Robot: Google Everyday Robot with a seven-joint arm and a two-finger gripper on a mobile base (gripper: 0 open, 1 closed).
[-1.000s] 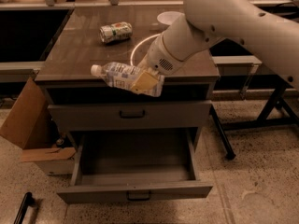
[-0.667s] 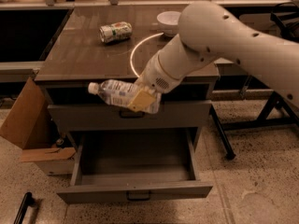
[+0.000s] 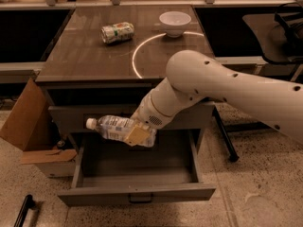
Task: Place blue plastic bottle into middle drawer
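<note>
The blue plastic bottle [image 3: 118, 128] is hanging on its side, white cap pointing toward the cardboard box [image 3: 28, 122], just above the open middle drawer [image 3: 137, 193] and in front of the closed drawer above it. The gripper [image 3: 139, 136] is clamping it around the label, one tan finger pad lying across the body; the other finger is probably hiding behind the bottle. I am judging that the arm should be going lower, until the bottle is nearly touching the drawer floor, while keeping the cap off the wall on that side. Releasing from height is risking a bounce. The crushed can [image 3: 117, 32] and the white bowl [image 3: 175, 22] are lying well apart on the top
</note>
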